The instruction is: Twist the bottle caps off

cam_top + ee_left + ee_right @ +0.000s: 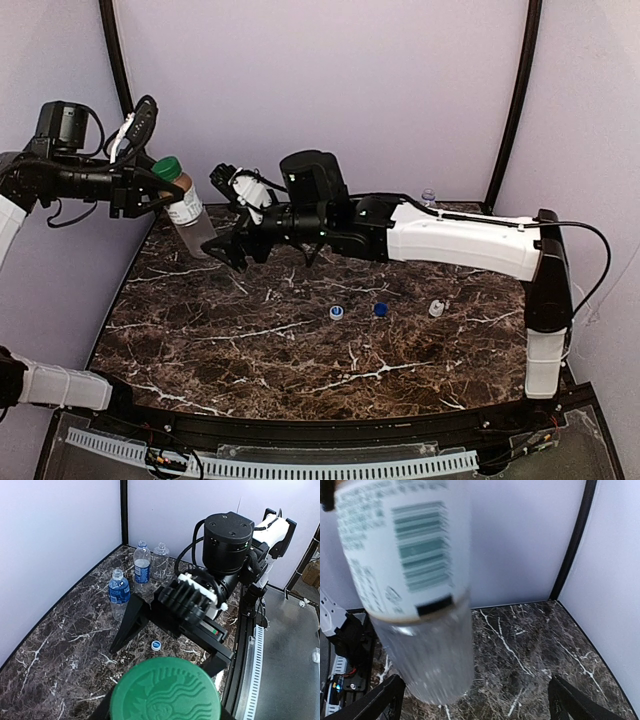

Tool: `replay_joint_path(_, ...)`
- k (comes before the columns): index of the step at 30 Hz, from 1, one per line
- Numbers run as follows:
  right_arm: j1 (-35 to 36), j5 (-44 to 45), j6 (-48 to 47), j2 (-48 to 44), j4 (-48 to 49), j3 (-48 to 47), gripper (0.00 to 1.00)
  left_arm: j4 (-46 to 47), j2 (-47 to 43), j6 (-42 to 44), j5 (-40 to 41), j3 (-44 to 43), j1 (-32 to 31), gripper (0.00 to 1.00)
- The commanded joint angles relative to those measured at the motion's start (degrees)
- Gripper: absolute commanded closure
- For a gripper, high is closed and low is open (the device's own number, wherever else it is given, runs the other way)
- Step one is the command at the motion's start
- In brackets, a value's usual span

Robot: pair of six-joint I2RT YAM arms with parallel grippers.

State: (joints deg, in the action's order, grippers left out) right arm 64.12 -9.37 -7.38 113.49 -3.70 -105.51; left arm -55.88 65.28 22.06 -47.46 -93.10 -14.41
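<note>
Top view, bottle: the green-capped bottle (190,218) hangs tilted in the air over the far-left corner of the marble table (300,350), with its green cap (166,167) uppermost.
Top view, left gripper: the left gripper (158,192) pinches the bottle high up, just under the cap.
Top view, right gripper: the right gripper (232,252) reaches across from the right, jaws spread, beside the bottle's lower end.
Top view, caps: three loose caps (380,310) lie near mid-table, well apart from both grippers.
Left wrist view, cap: it fills the foreground, and its top is smooth with a raised logo. The left fingers barely show, so this view does not reveal the grip.
Left wrist view, right gripper: two black fingers stand splayed wide beyond the cap.
Left wrist view, others: three other bottles (142,566) stand by the back wall, and their necks look bare.
Right wrist view, bottle: it has a pale label above a clear lower half that looks empty. It hangs between the spread fingers, nearer one side. Whether it touches a finger cannot be told.
Handling: the bottle is probably light. Its smooth wall is likely slippery and may yield under a hard squeeze.
Hold: the labelled body seems the best place to clamp, firmly but not crushingly. That would leave the cap's rim for the twisting grip.
</note>
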Motion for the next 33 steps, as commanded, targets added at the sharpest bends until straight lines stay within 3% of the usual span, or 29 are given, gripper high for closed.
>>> replay_joint_path(1, 2.52, -5.62, 5.27, 0.64, 12.27, 1.24, 0.02, -3.09, -1.04, -5.44, -2.39, 1.84, -1.39, 0.70)
replay_joint_path(5, 4.62, -3.50, 4.33, 2.94, 14.01, 0.17, 0.07, -1.19, -3.31, -7.13, -2.18, 4.25, -1.48, 0.70)
replay_joint_path(8, 4.65, -3.46, 4.76, 4.84, 10.94, -2.90, 0.21, 0.06, -3.75, -8.57, -3.00, 4.54, -1.49, 0.71)
replay_joint_path(12, 4.70, -2.07, 4.95, 2.92, 11.60, -0.10, 0.46, 2.47, -4.87, -9.48, -2.02, 4.20, -1.50, 0.67)
replay_joint_path(14, 4.73, -1.08, 5.48, 1.65, 13.06, 1.31, 0.53, 5.43, -6.24, -11.57, -1.17, 5.19, -1.43, 0.50)
replay_joint_path(15, 4.79, -0.98, 6.38, 1.14, 13.84, 1.66, 0.55, 6.53, -6.95, -12.42, -0.67, 5.93, -1.42, 0.34)
replay_joint_path(16, 4.83, -0.84, 7.04, 0.86, 14.79, 1.83, 0.56, 8.65, -7.28, -14.82, 0.05, 6.36, -1.43, 0.23)
replay_joint_path(18, 5.02, -0.91, 10.87, 0.32, 17.42, 2.20, 0.61, 14.34, -9.68, -19.06, 1.96, 9.79, -1.41, 0.18)
replay_joint_path(19, 5.20, -1.10, 12.31, 0.18, 19.20, 2.69, 0.62, 17.53, -13.34, -20.43, 2.30, 14.75, -1.41, 0.17)
replay_joint_path(21, 5.96, -1.23, 13.58, -0.39, 24.17, 4.77, 0.62, 37.58, -21.12, -25.85, 3.10, 26.26, -1.42, 0.05)
replay_joint_path(23, 6.77, -1.03, 13.91, -0.82, 29.60, 7.37, 0.63, 50.30, -28.07, -32.07, 5.16, 35.77, -1.41, 0.02)
replay_joint_path(29, 8.12, -2.98, 13.16, 0.30, 34.57, 9.07, 0.62, 62.10, -32.49, -39.39, 0.79, 46.32, -1.41, 0.01)
replay_joint_path(33, 8.29, -3.53, 13.09, 1.88, 33.73, 7.00, 0.63, 62.73, -32.50, -40.38, -1.25, 49.84, -1.41, 0.04)
